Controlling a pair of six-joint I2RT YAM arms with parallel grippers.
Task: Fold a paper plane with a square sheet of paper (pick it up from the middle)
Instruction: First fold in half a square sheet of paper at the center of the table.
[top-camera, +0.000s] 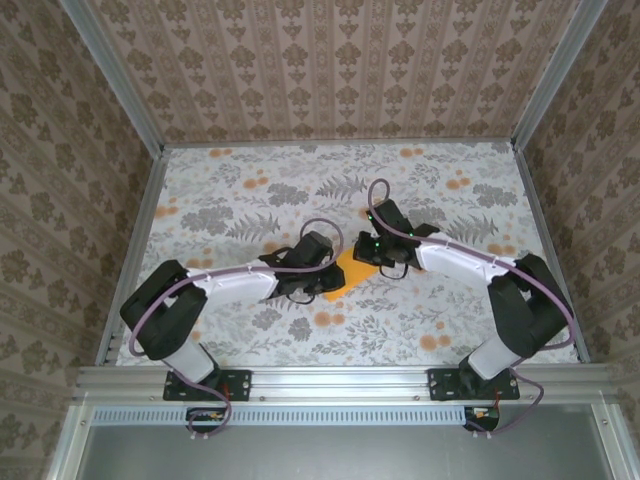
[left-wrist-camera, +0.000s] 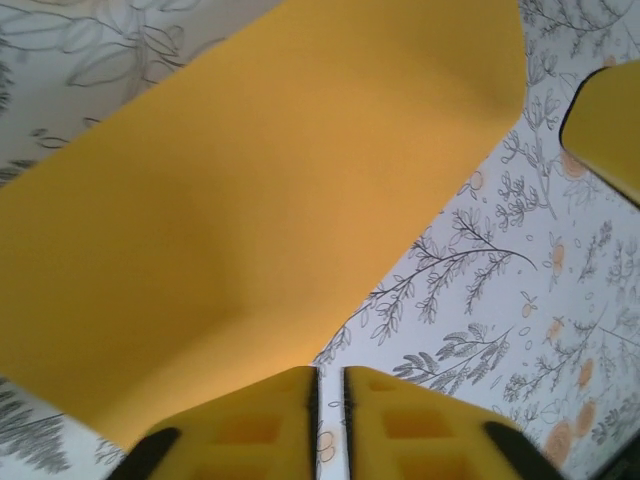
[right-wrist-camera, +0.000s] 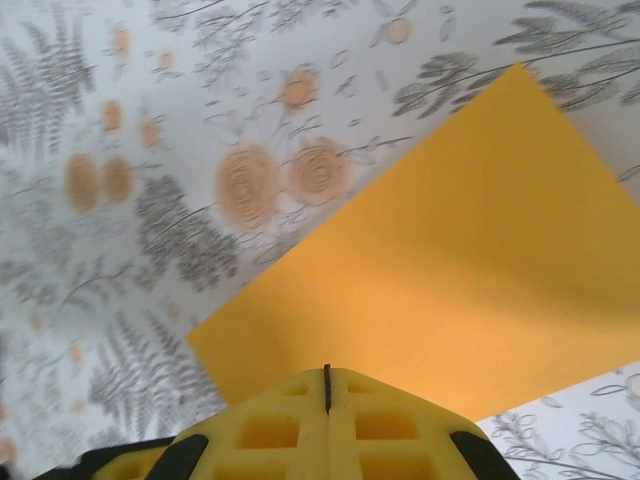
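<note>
— Square sheet of paper (top-camera: 343, 277): lying where?
— Lying near the centre of the top view, on the floral tablecloth (top-camera: 250, 200), with a corner pointing toward the lower left. Filling the upper left and middle of the left wrist view, plain orange-yellow, with one edge running under the fingertips (left-wrist-camera: 250, 425) at the bottom.
— Left gripper (left-wrist-camera: 330, 385): gripping?
— Standing almost shut, leaving only a thin slit, with printed cloth showing through it. Overlapping the sheet's near edge; cannot tell whether pinching it.
— Right gripper (right-wrist-camera: 327, 375)?
— Sitting fully closed, yellow fingers (right-wrist-camera: 270, 430) pressing together along one dark line at the bottom centre. Hanging over the sheet's edge, with the paper spreading toward the upper right; not possible to tell whether holding or merely touching.
</note>
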